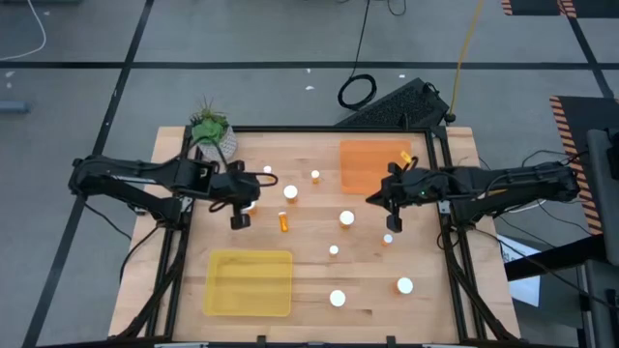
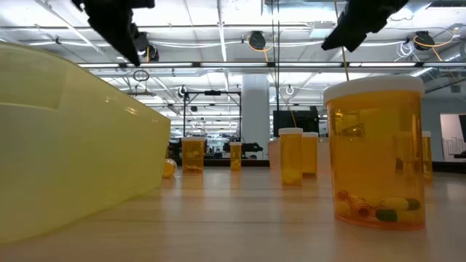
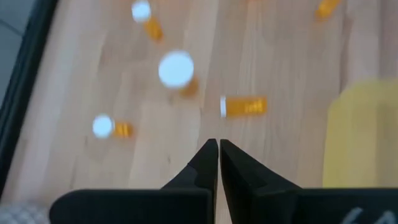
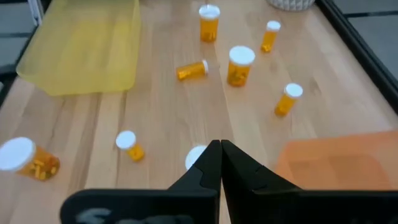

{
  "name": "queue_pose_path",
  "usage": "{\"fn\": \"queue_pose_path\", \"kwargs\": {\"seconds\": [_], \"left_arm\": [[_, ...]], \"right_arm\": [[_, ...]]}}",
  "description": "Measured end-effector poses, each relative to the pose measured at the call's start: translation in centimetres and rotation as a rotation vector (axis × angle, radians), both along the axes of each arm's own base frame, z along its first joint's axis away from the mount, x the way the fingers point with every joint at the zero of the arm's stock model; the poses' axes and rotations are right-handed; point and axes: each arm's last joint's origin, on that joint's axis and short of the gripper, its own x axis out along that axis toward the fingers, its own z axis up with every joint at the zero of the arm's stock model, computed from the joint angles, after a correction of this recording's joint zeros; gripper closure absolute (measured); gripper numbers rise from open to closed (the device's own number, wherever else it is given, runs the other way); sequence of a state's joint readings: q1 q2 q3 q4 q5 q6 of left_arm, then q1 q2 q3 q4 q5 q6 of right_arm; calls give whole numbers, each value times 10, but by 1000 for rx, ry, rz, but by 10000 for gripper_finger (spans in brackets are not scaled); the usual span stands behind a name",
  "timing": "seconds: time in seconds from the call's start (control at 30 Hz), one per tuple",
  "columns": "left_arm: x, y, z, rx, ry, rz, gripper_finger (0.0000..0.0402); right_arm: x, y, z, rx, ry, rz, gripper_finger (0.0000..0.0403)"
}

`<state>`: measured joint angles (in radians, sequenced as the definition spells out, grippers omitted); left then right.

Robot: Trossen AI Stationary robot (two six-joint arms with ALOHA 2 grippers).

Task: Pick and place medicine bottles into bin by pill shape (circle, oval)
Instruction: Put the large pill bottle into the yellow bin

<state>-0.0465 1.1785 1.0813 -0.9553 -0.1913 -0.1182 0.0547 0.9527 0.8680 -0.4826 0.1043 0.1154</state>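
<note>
A pale wooden surface [image 1: 309, 280] sits in a dark frame on a grey floor, with a large hall of ceiling lights showing beyond it in the low view. The two biggest things on it are the trays: a yellow tray [image 1: 249, 282] lies near the front, below and just to the right of the left claw [image 1: 239, 218] in the high view, and an orange tray [image 1: 372, 164] lies at the back, just beside the right claw [image 1: 392, 224] on its far side. A white pot with a green plant [image 1: 211, 130] stands at the back corner behind the left arm.

Both arms reach in from the sides and hang above the wood. Each wrist view shows its own fingers pressed together with nothing between them.

The medicine bottles [image 1: 346, 218] are scattered between the two claws and toward the front, none inside either tray. One lying bottle [image 1: 283, 221] rests on its side just to the right of the left claw. A wide-capped bottle [image 2: 376, 153] stands closest in the low view, holding what look like mixed pills, though their shapes are hard to tell.
</note>
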Motion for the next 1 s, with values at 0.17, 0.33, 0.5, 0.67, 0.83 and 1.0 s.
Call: {"fn": "queue_pose_path", "kwargs": {"seconds": [0.17,0.33,0.5,0.67,0.83,1.0], "left_arm": [[-4,1,-8,-12,109,13,346],[-2,6,-10,32,133,9,261],[1,16,-13,51,149,32,176],[8,20,-24,30,216,48,112],[18,20,-37,14,282,33,65],[26,20,-49,2,341,37,45]], "right_arm": [[-1,0,-4,2,22,-2,403],[-2,0,-5,3,31,0,403],[-2,4,-5,3,32,20,403],[-2,10,-4,5,15,54,403],[-2,14,-4,4,14,74,403],[-2,15,-4,2,18,79,403]]}}
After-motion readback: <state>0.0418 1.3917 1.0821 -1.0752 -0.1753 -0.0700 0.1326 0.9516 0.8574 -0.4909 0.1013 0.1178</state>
